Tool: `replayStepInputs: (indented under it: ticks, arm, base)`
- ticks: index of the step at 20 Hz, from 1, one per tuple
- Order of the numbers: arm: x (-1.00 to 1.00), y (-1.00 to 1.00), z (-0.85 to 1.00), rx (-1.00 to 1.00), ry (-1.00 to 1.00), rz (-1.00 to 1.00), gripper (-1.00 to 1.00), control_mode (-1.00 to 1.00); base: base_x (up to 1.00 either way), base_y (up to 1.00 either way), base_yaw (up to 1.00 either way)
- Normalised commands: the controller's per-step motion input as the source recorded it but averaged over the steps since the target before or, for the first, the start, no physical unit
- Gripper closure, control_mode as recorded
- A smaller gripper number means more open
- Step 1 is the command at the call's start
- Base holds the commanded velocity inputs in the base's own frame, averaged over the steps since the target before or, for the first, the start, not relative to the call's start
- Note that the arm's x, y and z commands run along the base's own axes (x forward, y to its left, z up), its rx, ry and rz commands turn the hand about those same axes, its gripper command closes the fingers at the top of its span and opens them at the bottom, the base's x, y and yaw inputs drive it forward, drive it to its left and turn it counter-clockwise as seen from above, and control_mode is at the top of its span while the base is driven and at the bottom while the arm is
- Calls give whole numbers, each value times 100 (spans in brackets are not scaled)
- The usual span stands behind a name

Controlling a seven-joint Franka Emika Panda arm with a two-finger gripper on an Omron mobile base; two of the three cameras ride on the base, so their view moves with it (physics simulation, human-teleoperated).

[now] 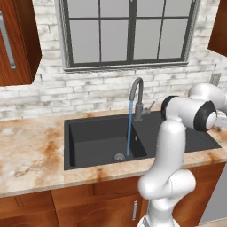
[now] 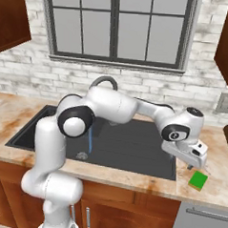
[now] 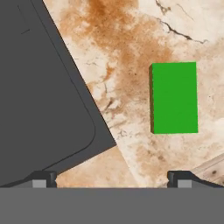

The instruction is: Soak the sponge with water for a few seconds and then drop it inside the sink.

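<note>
Tool (image 2: 195, 165) hovering over surface (image 3: 127, 39), fingers spread wide, nothing held. Sponge (image 2: 197, 180) lies flat on surface just past sink (image 1: 88, 137) right edge, near front edge. Looks light, squishy, probably grippy; pinch across short sides. Open room all round it, sink rim close by. Water (image 1: 129, 128) running already from faucet (image 1: 137, 95).

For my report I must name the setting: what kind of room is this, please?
A simulated home kitchen, most likely: a dark sink set in a marble-look counter, a faucet running water, and wooden cabinets beside a window.
</note>
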Motion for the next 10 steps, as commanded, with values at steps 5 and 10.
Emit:
replayStepInputs:
  ticks: [5, 10]
  arm:
    - [0, -39, 0, 0, -6, 18, -100, -100]
    - [0, -44, 0, 0, -2, 13, -100, -100]
  base:
    - [0, 0, 0]
    - [0, 0, 0]
